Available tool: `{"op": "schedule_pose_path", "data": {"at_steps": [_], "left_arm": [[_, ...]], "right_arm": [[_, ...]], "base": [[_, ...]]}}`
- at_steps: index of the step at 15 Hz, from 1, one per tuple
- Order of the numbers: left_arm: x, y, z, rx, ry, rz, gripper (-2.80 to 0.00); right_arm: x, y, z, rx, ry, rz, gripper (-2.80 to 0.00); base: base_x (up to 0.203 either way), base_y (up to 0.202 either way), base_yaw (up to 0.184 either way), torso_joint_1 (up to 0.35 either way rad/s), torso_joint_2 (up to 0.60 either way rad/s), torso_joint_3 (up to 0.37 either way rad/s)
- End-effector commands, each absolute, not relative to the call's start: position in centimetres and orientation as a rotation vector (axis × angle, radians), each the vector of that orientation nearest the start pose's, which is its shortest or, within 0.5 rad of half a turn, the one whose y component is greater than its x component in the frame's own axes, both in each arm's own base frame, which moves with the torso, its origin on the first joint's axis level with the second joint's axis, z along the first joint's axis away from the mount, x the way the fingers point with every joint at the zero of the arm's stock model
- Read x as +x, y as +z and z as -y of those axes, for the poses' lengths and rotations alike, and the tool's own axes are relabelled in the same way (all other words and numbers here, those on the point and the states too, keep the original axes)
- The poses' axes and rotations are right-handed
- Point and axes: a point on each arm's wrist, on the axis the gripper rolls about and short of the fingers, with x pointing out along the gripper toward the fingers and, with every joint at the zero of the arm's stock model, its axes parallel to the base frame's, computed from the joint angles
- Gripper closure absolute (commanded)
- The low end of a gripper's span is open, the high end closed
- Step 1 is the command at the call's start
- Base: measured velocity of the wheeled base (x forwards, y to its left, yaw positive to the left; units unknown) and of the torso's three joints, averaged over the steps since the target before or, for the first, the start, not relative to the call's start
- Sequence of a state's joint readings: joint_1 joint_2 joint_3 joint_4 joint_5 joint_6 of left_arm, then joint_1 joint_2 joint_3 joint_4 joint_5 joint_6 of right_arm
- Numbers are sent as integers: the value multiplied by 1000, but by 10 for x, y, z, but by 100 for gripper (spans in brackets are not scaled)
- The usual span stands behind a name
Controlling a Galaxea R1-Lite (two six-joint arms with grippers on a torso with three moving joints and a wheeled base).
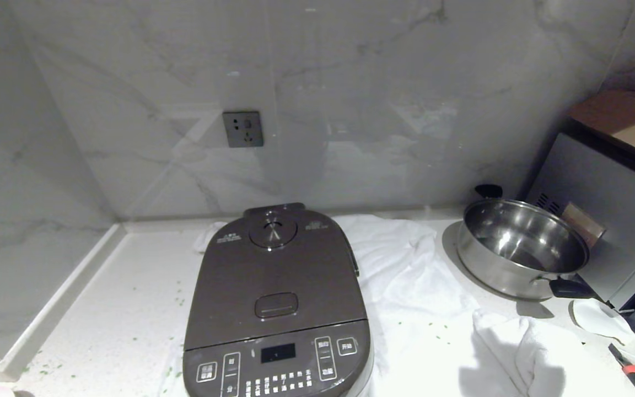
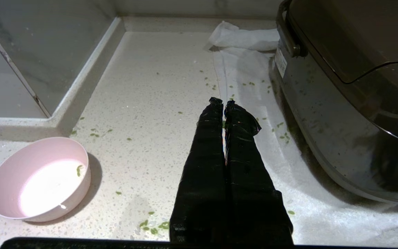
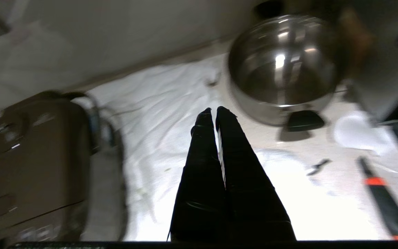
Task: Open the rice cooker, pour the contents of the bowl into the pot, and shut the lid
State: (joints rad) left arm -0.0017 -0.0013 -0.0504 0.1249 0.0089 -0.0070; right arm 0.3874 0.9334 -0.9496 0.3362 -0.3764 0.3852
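From the head camera I see the rice cooker (image 1: 277,309) standing on the white cloth (image 1: 405,275), its lid (image 1: 276,275) down and flush, so the pot is hidden. Neither arm shows here. The steel pan (image 1: 521,248) sits well right of the cooker. The risk I judge first: green bits (image 1: 405,324) lie scattered on the cloth and counter around the cooker, so part of the contents seems to have missed the pot. I also cannot confirm the latch is fully caught.

In the left wrist camera, the left gripper (image 2: 222,102) hangs above the counter just beside the cooker's left flank, fingers pressed together and holding nothing. The pink bowl (image 2: 38,180) rests upright on the counter, well apart from the cooker, nearly empty with one green flake inside. A careless sweep of this arm could knock it.

In the right wrist camera, blurred, the right gripper (image 3: 211,111) hovers over the cloth between the cooker and the steel pan, fingers closed and empty as far as I can tell. If it swings wide, it could clip the pan's black handle (image 3: 304,120).
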Motion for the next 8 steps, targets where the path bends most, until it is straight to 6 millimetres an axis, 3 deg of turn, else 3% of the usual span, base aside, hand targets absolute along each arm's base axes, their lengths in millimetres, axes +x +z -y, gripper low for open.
{"op": "schedule_pose_path", "data": {"at_steps": [1, 8], "left_arm": [[-27, 76, 0, -7, 8, -74, 0], [-27, 76, 0, -9, 8, -74, 0]], "right_arm": [[55, 286, -7, 272, -138, -199, 0], [-20, 274, 11, 1, -243, 0, 0]], "base": [[0, 0, 0, 0, 0, 0], [0, 0, 0, 0, 0, 0]]}}
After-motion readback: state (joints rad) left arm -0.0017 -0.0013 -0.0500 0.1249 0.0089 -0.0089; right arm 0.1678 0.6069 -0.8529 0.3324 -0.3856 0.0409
